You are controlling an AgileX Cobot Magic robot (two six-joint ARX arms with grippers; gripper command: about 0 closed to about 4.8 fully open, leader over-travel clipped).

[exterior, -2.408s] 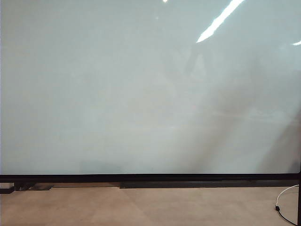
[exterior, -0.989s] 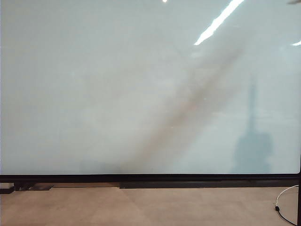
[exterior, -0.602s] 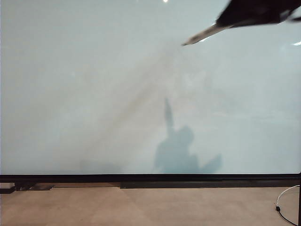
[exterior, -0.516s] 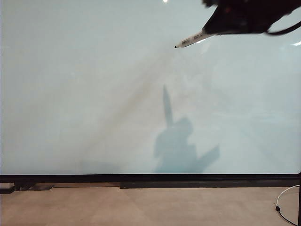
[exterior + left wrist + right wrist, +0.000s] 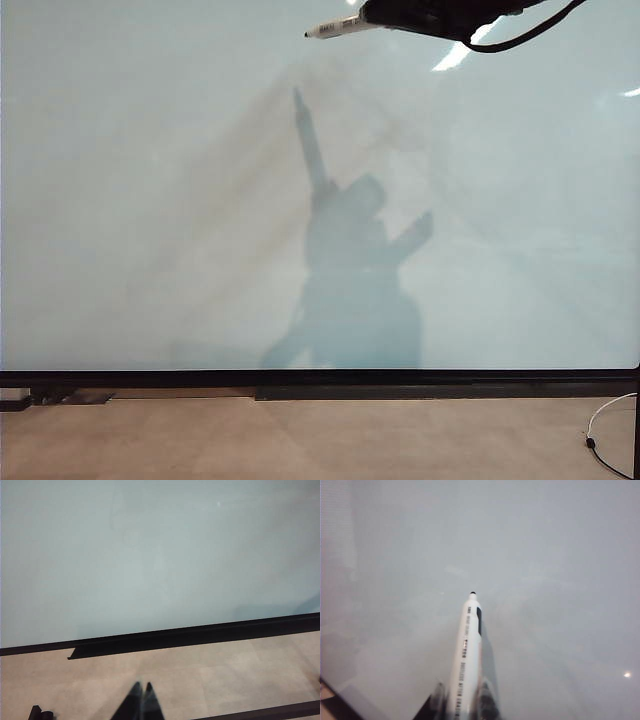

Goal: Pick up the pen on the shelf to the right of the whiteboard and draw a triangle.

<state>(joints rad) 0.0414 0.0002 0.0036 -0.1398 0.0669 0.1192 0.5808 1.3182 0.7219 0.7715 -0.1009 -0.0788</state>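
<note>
1. Pen (image 5: 336,28) sat clamped in the right pincer (image 5: 372,18) at the top of the exterior view, dark tip aimed left, in front of the whiteboard (image 5: 150,200).
2. Right pincer's shadow (image 5: 350,270) fell on the board's lower middle.
3. Left pincer (image 5: 141,690) hung low over the floor (image 5: 225,665), fingertips pressed together, holding nothing.

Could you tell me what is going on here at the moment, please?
The right gripper, at the top of the exterior view, holds a slim white marker pen with its dark tip aimed at the large glossy pale whiteboard. No line is drawn yet. The left gripper hangs shut above the floor below the board's black frame.
</note>
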